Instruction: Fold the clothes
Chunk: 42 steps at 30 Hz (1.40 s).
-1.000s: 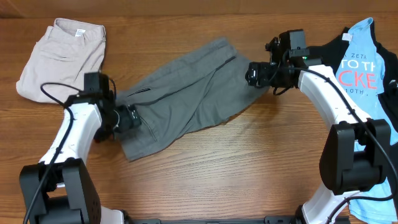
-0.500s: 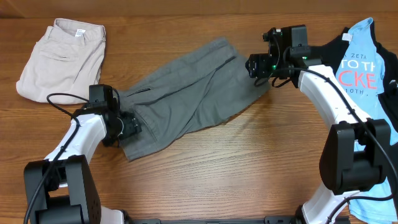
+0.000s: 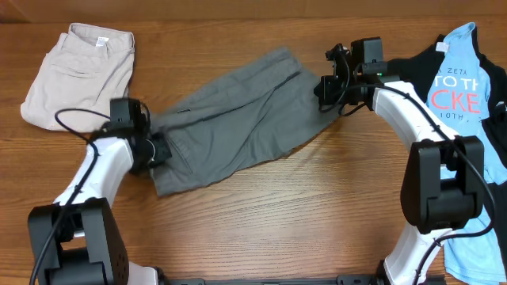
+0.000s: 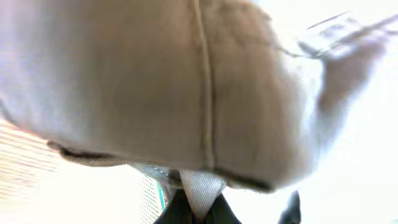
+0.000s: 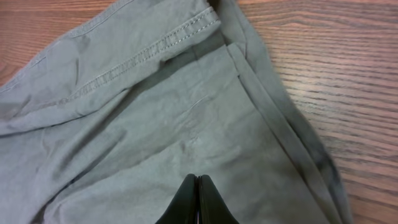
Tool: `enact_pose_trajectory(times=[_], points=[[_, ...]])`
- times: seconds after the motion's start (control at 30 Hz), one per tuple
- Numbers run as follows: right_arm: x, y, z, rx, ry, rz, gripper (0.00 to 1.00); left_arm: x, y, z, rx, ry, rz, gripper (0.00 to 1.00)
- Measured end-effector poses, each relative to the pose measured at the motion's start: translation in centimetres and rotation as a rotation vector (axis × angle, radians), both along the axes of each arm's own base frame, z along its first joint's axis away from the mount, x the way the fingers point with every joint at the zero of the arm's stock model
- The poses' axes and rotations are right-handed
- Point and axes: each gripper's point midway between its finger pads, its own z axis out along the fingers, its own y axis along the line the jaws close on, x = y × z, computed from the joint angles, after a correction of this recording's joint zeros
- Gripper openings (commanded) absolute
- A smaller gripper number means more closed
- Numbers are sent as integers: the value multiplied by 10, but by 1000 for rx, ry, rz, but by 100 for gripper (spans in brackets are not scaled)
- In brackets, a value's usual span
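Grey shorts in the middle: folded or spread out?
Folded in half: grey shorts stretch lengthwise diagonally across the table, unlike the compact beige shorts.

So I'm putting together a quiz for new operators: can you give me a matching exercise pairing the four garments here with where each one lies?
Things:
1. grey shorts
2. beige shorts
3. blue T-shirt
4. black garment

Places:
A. far left corner of the table, folded
B. right edge, lettering facing up
C. partly under the T-shirt
D. middle, lying on a slant, folded in half

Pairs: 1-D, 2-A, 3-B, 4-C
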Motion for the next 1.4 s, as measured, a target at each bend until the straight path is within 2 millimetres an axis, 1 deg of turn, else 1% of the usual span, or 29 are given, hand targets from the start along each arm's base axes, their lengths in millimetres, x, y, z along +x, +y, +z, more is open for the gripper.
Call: enact_pose_trajectory(times=[0.03, 0.07, 0.1, 0.13, 0.2, 0.23, 0.27, 0.3, 0.37, 0.43, 0.53, 0.6, 0.63, 0.67, 0.7, 0.73, 0.77, 0.8, 0.9, 0.93, 1.0, 1.07, 1.17, 1.23, 1.33, 1.4], points=[[0, 0, -2, 0, 3, 0, 4, 7, 1, 12, 3, -4, -4, 4], [0, 0, -6, 0, 10, 0, 4, 9, 2, 19, 6, 0, -8, 4], [1, 0, -10, -1, 14, 0, 4, 14, 2, 32, 10, -2, -18, 4], [2, 0, -15, -2, 19, -1, 4, 17, 3, 40, 14, -6, -24, 4], [4, 0, -22, -2, 22, 0, 4, 30, 5, 69, 24, -31, -42, 4], [7, 1, -25, -1, 15, -1, 4, 34, 6, 80, 30, -44, -52, 4], [9, 1, -26, -1, 9, -1, 4, 35, 6, 90, 32, -44, -57, 4], [10, 1, -27, -2, 7, -1, 4, 38, 6, 104, 37, -53, -70, 4], [13, 0, -27, -6, -7, -5, 4, 41, 7, 117, 41, -65, -79, 4], [14, 0, -26, -6, -11, -5, 4, 40, 6, 123, 39, -60, -84, 4], [13, 0, -27, -6, -8, -5, 4, 30, 1, 120, 15, -20, -101, 4], [13, 0, -27, -7, -5, -5, 7, 23, -1, 117, 2, 6, -104, 4], [11, 0, -28, -8, 5, -6, 11, 20, -3, 113, -5, 20, -106, 10], [9, 0, -29, -9, 11, -5, 18, 16, -4, 109, -10, 35, -106, 19], [9, 0, -29, -9, 16, -6, 25, 12, -5, 103, -14, 52, -107, 33], [7, -1, -30, -9, 25, -12, 38, 6, -6, 95, -17, 74, -111, 42], [6, -1, -31, -10, 28, -9, 44, 0, -6, 86, -20, 98, -112, 45], [5, -1, -32, -14, 32, -6, 47, -3, -7, 81, -22, 110, -115, 47], [3, -2, -33, -17, 46, -10, 50, -15, -5, 59, -29, 146, -102, 47], [2, -2, -34, -18, 49, -11, 51, -19, -3, 54, -32, 156, -93, 46], [0, -2, -34, -19, 57, -11, 51, -20, 5, 51, -35, 156, -68, 46], [-1, -3, -35, -19, 62, -11, 51, -18, 17, 51, -29, 144, -32, 47], [-2, -3, -35, -20, 66, -10, 52, -17, 32, 51, -7, 135, 1, 53], [-2, -3, -36, -24, 67, -12, 52, -15, 39, 51, 18, 125, 12, 63], [-2, -5, -37, -34, 68, -18, 52, -5, 46, 46, 54, 78, -1, 68], [-2, -6, -37, -37, 69, -19, 52, -2, 48, 36, 73, 53, -14, 70]])
